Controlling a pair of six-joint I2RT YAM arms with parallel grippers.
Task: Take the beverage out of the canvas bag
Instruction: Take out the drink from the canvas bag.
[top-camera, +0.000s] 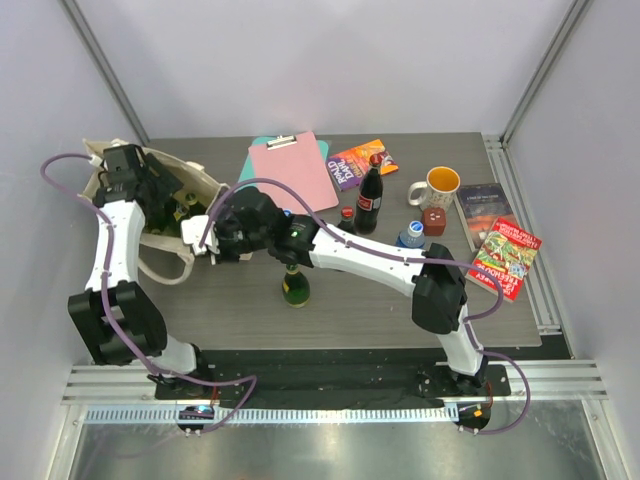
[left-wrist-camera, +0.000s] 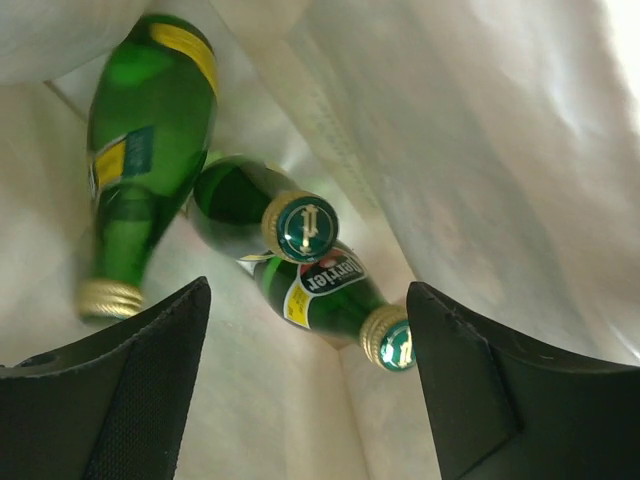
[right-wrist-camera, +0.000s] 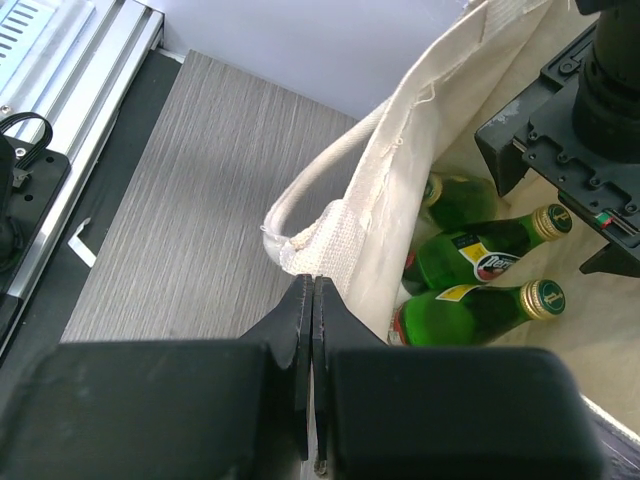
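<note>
So the canvas bag (right-wrist-camera: 400, 180) is sitting at the far left of the table (top-camera: 350, 310), and the right claw (right-wrist-camera: 310, 288) is pinching its rim, fingers clamped together on the cloth. The left claw (left-wrist-camera: 308, 290) is hanging inside the bag with its fingers apart, just above three green bottles (left-wrist-camera: 150, 130) lying in there.

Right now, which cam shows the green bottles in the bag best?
Left wrist: three green bottles close up, caps and a label clear. Right wrist shows them past the canvas bag rim, partly hidden. Top external barely glimpses them.
</note>
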